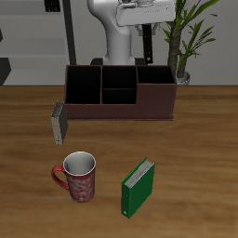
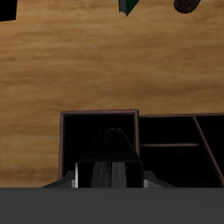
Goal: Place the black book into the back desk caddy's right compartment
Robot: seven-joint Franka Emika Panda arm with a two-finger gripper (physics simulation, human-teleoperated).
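Note:
My gripper (image 1: pixel 147 43) hangs above the back desk caddy (image 1: pixel 119 108), a long dark reddish-brown box with reddish-brown dividers. It is shut on the black book (image 1: pixel 147 54), which hangs upright just over the caddy's right compartment (image 1: pixel 156 78). In the wrist view the black book (image 2: pixel 109 156) shows edge-on with pale page edges. It sits between my fingers, directly over the large dark right compartment (image 2: pixel 86 136). The caddy's rim (image 2: pixel 98 112) frames that compartment, and the small middle cells (image 2: pixel 171 144) lie beside it. The book's lower edge looks at or slightly above the rim.
A small grey book (image 1: pixel 59 123) stands by the caddy's other end. A red patterned mug (image 1: pixel 77 177) and a green book (image 1: pixel 139 186) stand nearer the table's front edge. A potted plant (image 1: pixel 186 37) stands behind the caddy.

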